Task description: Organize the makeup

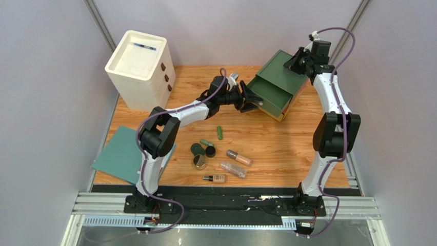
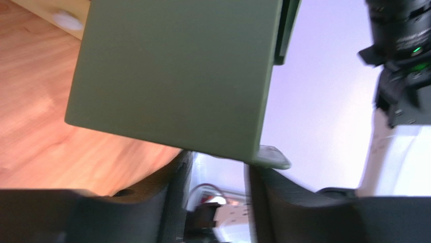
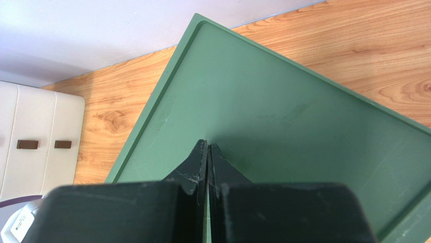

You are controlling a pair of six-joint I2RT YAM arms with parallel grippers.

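Observation:
The makeup lies loose on the wooden table in the top view: a green tube (image 1: 219, 132), a smaller green tube (image 1: 206, 142), a dark green jar (image 1: 197, 149), a black jar (image 1: 210, 151), a gold-rimmed compact (image 1: 199, 162), and pinkish (image 1: 239, 157), clear (image 1: 233, 169) and beige (image 1: 215, 179) bottles. My left gripper (image 1: 250, 100) (image 2: 217, 162) is at the front of the green box's pulled-out drawer (image 2: 172, 76). Its jaws stand apart, and the drawer's handle lip (image 2: 270, 156) rests by one fingertip. My right gripper (image 1: 296, 60) (image 3: 208, 145) is shut, tips on the green box's top (image 3: 283, 116).
The green drawer box (image 1: 277, 77) stands at the back right. A white drawer unit (image 1: 141, 69) at the back left carries a blue pen (image 1: 144, 47). A teal flat sheet (image 1: 120, 154) lies at the table's left edge. Walls close in on both sides.

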